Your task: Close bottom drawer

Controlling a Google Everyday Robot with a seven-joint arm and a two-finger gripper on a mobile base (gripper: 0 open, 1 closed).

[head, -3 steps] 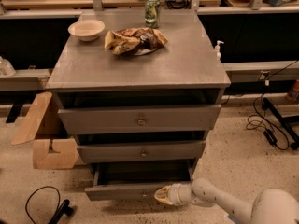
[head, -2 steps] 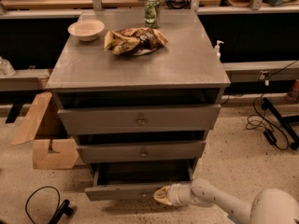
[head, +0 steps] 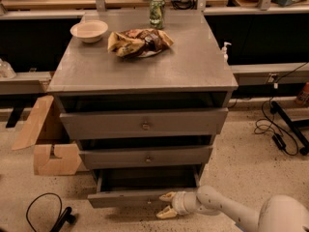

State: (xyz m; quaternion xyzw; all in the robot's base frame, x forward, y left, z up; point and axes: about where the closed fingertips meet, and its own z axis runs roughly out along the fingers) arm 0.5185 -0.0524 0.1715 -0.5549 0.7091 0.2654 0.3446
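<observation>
The bottom drawer (head: 126, 197) of the grey cabinet (head: 145, 71) is pulled out, its slim grey front panel low near the floor and its dark box open above it. My gripper (head: 165, 204) reaches in from the lower right and sits at the right part of that front panel, fingers spread with one tan fingertip (head: 166, 196) against the panel and the other below it. It holds nothing. The drawer's knob is visible. The middle drawer (head: 147, 157) and top drawer (head: 145, 124) above stand slightly out.
On the cabinet top lie a white bowl (head: 89, 30), a chip bag (head: 139, 41) and a green can (head: 156, 12). A cardboard box (head: 46, 139) stands at the left, a black cable (head: 48, 214) on the floor, cables and a stand leg (head: 285, 129) at the right.
</observation>
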